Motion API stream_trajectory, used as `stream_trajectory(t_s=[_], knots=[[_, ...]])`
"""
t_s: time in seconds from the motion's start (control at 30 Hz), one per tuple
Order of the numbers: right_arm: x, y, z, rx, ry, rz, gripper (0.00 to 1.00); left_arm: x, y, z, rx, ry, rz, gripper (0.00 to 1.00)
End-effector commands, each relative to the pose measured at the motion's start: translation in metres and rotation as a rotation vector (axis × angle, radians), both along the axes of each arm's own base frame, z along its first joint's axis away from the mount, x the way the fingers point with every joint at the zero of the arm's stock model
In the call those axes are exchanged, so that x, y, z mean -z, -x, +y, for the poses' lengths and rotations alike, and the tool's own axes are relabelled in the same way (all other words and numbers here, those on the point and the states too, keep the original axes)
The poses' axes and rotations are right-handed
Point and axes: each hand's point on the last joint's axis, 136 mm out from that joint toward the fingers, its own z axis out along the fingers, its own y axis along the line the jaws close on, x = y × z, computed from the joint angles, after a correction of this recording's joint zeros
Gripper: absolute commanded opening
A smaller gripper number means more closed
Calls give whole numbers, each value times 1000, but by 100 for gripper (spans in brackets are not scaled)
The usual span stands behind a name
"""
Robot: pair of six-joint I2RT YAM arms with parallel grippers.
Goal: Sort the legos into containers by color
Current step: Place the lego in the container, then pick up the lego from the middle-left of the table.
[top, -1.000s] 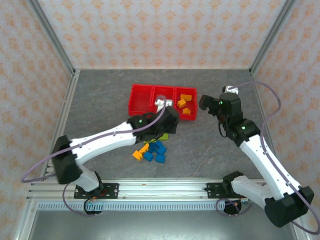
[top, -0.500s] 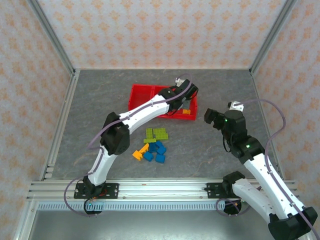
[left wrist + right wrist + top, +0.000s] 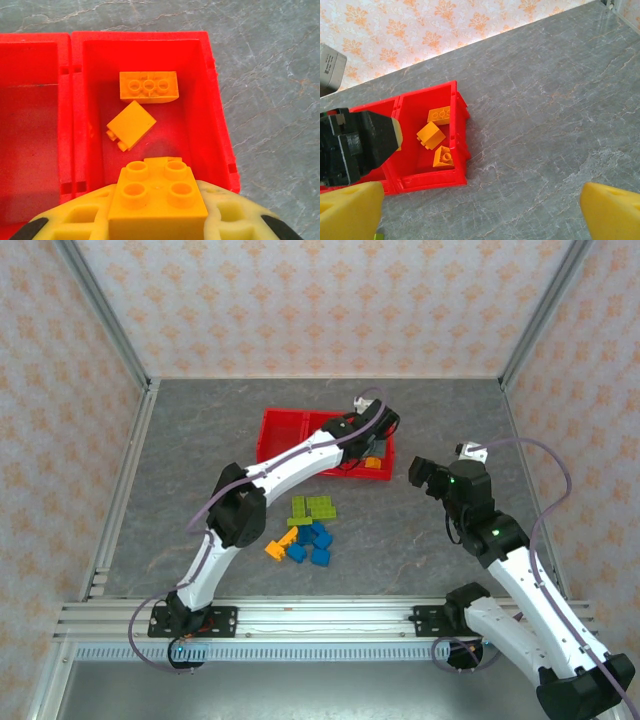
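Observation:
An orange-yellow lego (image 3: 157,192) is clamped in my left gripper (image 3: 157,220), which is shut on it above the near wall of the right container of the red tray (image 3: 220,115). Two orange-yellow legos (image 3: 148,86) (image 3: 131,124) lie below it in that container, and the right wrist view shows a third (image 3: 444,157). From above, the left gripper (image 3: 375,435) hangs over the tray's right end (image 3: 290,435). Green (image 3: 312,507), blue (image 3: 315,540) and orange (image 3: 278,545) legos lie loose on the table. My right gripper (image 3: 425,472) is open and holds nothing, right of the tray.
The middle container (image 3: 30,125) beside the orange one looks bare in the left wrist view. Grey table (image 3: 545,125) stretches right of the tray. Metal frame posts and patterned walls enclose the table on three sides.
The left arm has stretched from near the loose pile out to the tray's right container, carrying the orange-yellow lego. The right arm has drawn back from the tray, toward me.

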Motion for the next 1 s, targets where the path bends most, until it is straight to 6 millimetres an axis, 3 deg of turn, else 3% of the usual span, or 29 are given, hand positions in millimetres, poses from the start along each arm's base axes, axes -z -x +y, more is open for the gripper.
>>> stream_trajectory(t_s=[0.0,0.07,0.17,0.3,0.4,0.43,0.47,0.5,0.6,0.73,0.97], knots=[[-9,-2,-6,27,19,-36,100,8,-12,2,-23,17,26,2],[-6,-1,-6,23,18,-28,100,9,-17,8,-23,11,32,10],[-4,1,-4,11,9,-23,100,5,-26,17,-29,6,25,30],[-6,3,-5,15,2,-30,100,-11,-32,26,-33,-5,-18,58],[-7,4,-5,18,-2,-37,100,-27,-32,26,-18,3,-48,70],[-7,4,-6,21,0,-38,100,-32,-30,25,-4,6,-53,76],[-8,4,-6,23,-1,-41,100,-35,-29,25,9,8,-55,92],[-9,3,-6,24,-3,-45,100,-38,-26,26,21,7,-56,98],[-11,2,-6,27,-8,-53,100,-42,-11,33,57,-28,-52,99],[-7,-1,-3,19,-8,-35,100,-41,21,58,61,-92,-55,99],[10,-5,9,-20,-36,21,100,-9,94,97,102,-119,25,99]])
